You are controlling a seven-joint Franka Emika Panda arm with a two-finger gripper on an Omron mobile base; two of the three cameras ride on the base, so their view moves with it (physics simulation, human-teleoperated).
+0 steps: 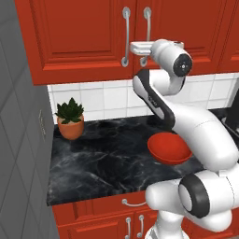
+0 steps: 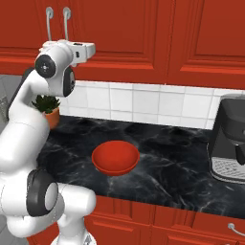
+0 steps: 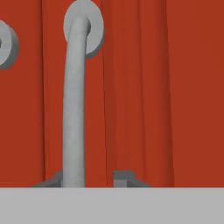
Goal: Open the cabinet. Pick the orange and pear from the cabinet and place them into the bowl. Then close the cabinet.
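A white robot arm reaches up to the red wall cabinet [image 1: 88, 37] above a black marble counter [image 1: 102, 158], its gripper [image 1: 140, 47] pressed against the lower part of the right-hand door's long silver handle [image 1: 147, 32]. Seen from the hand camera, the handle [image 3: 73, 109] runs up between the two dark fingertips [image 3: 124, 178], and the jaws appear still open around the bar, though the tips are mostly cut off at the frame's edge, so how squarely they seat is hard to judge.

Both cabinet doors are closed, so the orange and pear are presumably still shut away inside. The shallow red bowl [image 2: 115, 157] waits on the counter below, near the front edge, with a potted plant [image 1: 70, 119] off to the left and a coffee machine [image 2: 228, 143] at the right end.

The step in hand looks to be the first one: opening the door. To do it well, the pull should follow the door's swing, an arc about the hinge on its outer edge, not a straight tug outward, with the grip kept firm so the curved bar does not slide through the fingers. The door needs to swing wide enough to leave the arm a clear reach to the shelves.
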